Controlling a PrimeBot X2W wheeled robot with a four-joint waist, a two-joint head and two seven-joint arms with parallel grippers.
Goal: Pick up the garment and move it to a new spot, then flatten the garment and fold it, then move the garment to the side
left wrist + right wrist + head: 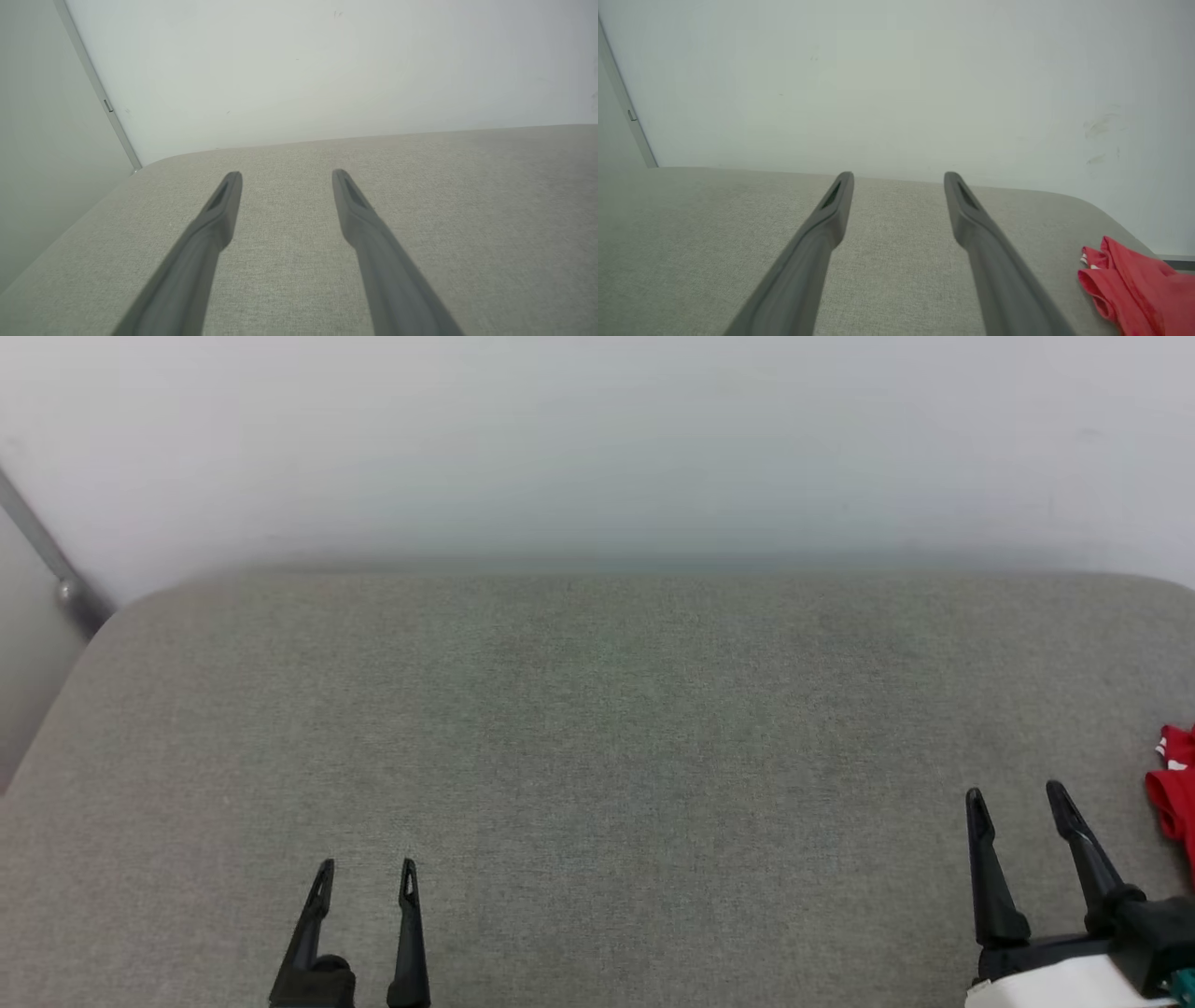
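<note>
The red garment (1175, 803) lies bunched at the far right edge of the grey padded surface (597, 728), with a bit of white trim showing; most of it is cut off by the frame. In the right wrist view the garment (1134, 284) sits to the lower right of the fingers, apart from them. My right gripper (1016, 793) stands open just left of the garment, nothing between its fingers. At the lower left my left gripper (366, 870) is open and empty over bare fabric, as the left wrist view shows for the gripper (286, 176).
A pale wall (597, 439) rises behind the surface. A grey metal strip (47, 560) runs down the wall at the left corner. The surface's rounded corners show at the back left (154, 163) and back right (1101, 205).
</note>
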